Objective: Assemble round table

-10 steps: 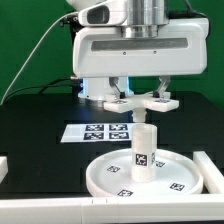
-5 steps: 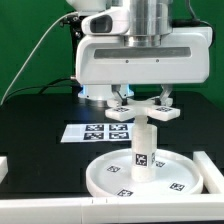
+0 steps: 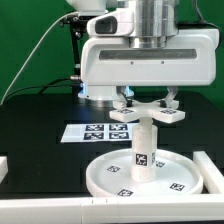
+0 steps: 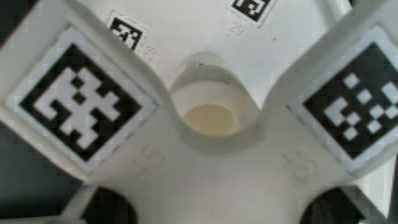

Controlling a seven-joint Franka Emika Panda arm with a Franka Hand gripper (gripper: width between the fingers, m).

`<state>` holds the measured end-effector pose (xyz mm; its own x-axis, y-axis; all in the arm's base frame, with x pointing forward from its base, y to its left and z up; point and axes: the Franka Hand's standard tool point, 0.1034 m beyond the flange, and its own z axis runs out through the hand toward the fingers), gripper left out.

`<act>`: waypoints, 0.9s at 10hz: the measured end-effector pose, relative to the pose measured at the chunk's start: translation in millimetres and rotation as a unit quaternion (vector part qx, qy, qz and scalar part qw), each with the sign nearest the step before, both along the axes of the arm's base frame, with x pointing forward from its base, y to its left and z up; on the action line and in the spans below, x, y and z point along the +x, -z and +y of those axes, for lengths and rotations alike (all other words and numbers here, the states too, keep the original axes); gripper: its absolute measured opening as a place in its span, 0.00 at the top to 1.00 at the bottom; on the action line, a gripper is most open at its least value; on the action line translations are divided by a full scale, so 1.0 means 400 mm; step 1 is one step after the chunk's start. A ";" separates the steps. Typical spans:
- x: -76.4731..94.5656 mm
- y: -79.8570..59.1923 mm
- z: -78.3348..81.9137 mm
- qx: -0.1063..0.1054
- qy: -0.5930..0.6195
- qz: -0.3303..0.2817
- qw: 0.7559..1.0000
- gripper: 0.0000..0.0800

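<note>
The round disc (image 3: 172, 182) lies on the black table near the front, and the short leg (image 3: 143, 148) stands upright on its hub. Right above the leg's top, my gripper (image 3: 146, 103) is shut on the branched foot piece (image 3: 148, 113), held level with its tagged arms pointing to either side. I cannot tell whether foot and leg touch. In the wrist view the foot piece (image 4: 214, 165) fills the picture, the leg's top showing between its two tagged arms, and the gripper (image 4: 217, 205) clasps it by its sides.
The marker board (image 3: 98, 131) lies flat on the table behind the disc. A white rail (image 3: 40, 206) runs along the front edge. A white block (image 3: 211, 168) stands by the disc on the exterior view's right.
The gripper has carried the foot piece down and a little to the exterior view's right, bringing it over the leg's top. The leg and disc have not moved.
</note>
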<state>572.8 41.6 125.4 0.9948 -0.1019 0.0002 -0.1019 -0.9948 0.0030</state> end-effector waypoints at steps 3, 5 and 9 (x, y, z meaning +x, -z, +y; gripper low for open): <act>0.005 -0.001 0.001 -0.005 -0.006 -0.011 1.000 0.45; -0.006 -0.005 0.003 0.000 0.000 -0.001 1.000 0.45; -0.026 0.004 -0.005 0.002 0.010 0.019 1.000 0.45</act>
